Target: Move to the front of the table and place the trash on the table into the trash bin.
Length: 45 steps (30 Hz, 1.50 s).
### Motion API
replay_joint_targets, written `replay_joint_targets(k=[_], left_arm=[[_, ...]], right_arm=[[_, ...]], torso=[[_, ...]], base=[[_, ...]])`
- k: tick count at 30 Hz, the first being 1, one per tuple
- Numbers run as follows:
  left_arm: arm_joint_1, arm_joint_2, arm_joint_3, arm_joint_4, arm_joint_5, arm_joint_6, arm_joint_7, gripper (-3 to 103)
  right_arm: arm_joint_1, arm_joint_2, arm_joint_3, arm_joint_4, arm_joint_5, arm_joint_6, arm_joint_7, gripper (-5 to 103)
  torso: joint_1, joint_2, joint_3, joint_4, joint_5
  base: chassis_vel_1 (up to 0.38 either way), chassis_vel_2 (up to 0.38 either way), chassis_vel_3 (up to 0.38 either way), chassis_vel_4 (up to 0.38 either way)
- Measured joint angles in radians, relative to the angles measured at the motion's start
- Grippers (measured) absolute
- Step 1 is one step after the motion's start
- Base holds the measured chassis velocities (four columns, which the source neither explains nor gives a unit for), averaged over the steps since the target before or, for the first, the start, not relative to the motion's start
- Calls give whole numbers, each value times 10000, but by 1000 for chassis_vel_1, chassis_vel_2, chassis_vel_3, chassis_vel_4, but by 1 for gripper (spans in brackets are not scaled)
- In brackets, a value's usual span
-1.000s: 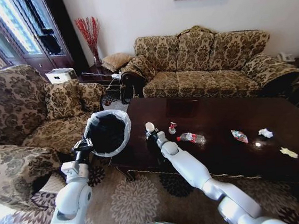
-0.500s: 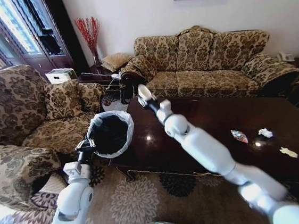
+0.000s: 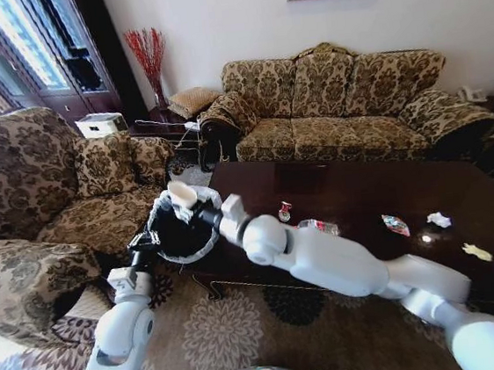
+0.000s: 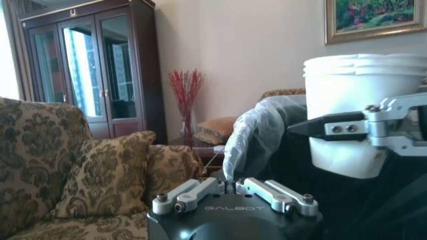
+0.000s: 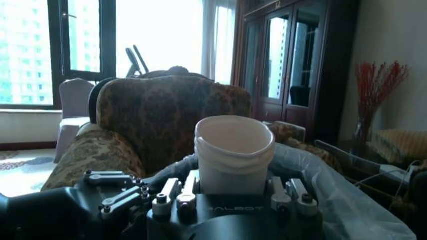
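Observation:
A white paper cup (image 3: 180, 191) hangs just over the mouth of the trash bin (image 3: 177, 229), a black bin with a clear liner. My right gripper (image 3: 188, 202) is shut on the cup. In the right wrist view the cup (image 5: 233, 152) stands upright in the gripper (image 5: 233, 192), with the liner (image 5: 340, 200) below. My left gripper (image 3: 143, 243) is shut on the bin's rim, pinching the liner (image 4: 263, 132) in the left wrist view, cup (image 4: 357, 100) close by. On the table (image 3: 363, 192) lie a bottle (image 3: 320, 226), wrappers (image 3: 395, 224), a tissue (image 3: 439, 219) and a yellowish scrap (image 3: 477, 252).
The bin sits off the table's left end, against a patterned armchair (image 3: 28, 199). A long sofa (image 3: 335, 100) runs behind the table. A small red and white piece (image 3: 284, 211) lies near the bottle. A floral rug (image 3: 219, 338) covers the floor in front.
My right arm lifted the cup off the table, raised it, then swung it left and down to above the bin. The left arm barely moved.

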Motion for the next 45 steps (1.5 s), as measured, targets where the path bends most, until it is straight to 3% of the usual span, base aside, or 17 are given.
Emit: replay_joint_targets(k=[2, 3, 6, 7, 10, 13, 16, 20, 23, 24, 26, 28, 31, 36, 41, 45], left_arm=[[2, 0, -6, -8, 0, 0, 0, 3], [9, 0, -20, -34, 0, 0, 1, 3], [14, -3, -39, -52, -1, 0, 4, 3], [18, -10, -45, -58, -1, 0, 5, 3], [20, -23, -47, -71, 0, 0, 8, 3], [22, -28, -48, -81, 1, 6, 10, 3], [7, -28, -49, -80, 1, 18, 8, 3], [-33, -26, -33, -58, 0, 23, 2, 3], [-48, -27, -4, -51, -9, 28, 4, 3], [-48, -27, -4, -51, -9, 28, 4, 3], [-58, -34, 6, 0, 9, 58, 30, 3], [-59, -37, 12, 11, 16, 80, 62, 3], [-85, -51, 39, 61, 40, 103, 94, 3], [-93, -40, 53, 92, 40, 104, 93, 3], [-106, -35, 73, 142, 47, 101, 93, 3], [-66, -61, 83, 151, 93, 87, 99, 3]], right_arm=[[34, 62, -1, -64, -41, 10, -31, 44], [127, 193, -1, -157, -97, 26, -83, 54], [232, 310, 0, -199, -120, 25, -118, 54], [272, 330, -1, -200, -129, 26, -126, 71], [286, 325, -3, -171, -135, 25, -126, 76], [287, 253, 105, -20, -140, 88, -88, 92], [299, 201, 567, 240, -99, 116, 152, 99], [327, -6, 1290, 443, 77, 68, 451, 100], [60, -668, 2656, 319, 208, -26, 884, 100], [60, -668, 2656, 319, 208, -26, 884, 100], [-658, -1297, 3775, -265, -177, 0, 724, 100], [-1003, -1479, 4145, -470, -290, 12, 627, 100], [-2916, -1905, 5786, -1371, -575, 32, 515, 100], [-4058, -1930, 6697, -2020, -890, 123, 436, 100], [-4972, -1492, 7323, -2925, -1375, 485, 486, 100], [-5442, -1085, 7348, -3075, -1483, 635, 1415, 100]], torso=[[0, 0, 0, 0, -1], [0, 0, 0, 2, -2], [0, 0, -1, 1, -1], [0, 0, -1, 1, -1], [0, 0, 0, -1, -1], [0, 0, 0, -1, -1], [0, 0, 0, 0, 0], [-1, 1, -1, 1, -1], [0, 1, -1, 0, 0], [0, 1, -1, 0, 0], [0, 0, -1, -4, 4], [0, 0, 0, -5, 5], [1, 0, 1, -5, 8], [0, 0, 1, -6, 5], [0, 0, 0, 2, 0], [0, 0, 0, 3, -1]], base=[[0, 0, 0, 0], [0, 0, 0, 0], [0, 0, 0, 0], [0, 0, 0, 0], [0, 0, 0, 0], [0, 0, 0, 0], [0, 0, 0, 0], [0, 0, 0, 0], [0, 0, 0, 0], [0, 0, 0, 0], [0, 0, 0, 0], [0, 0, 0, 0], [0, 0, 0, 0], [0, 0, 0, 0], [0, 0, 0, 0], [-61, -42, -42, -52]])
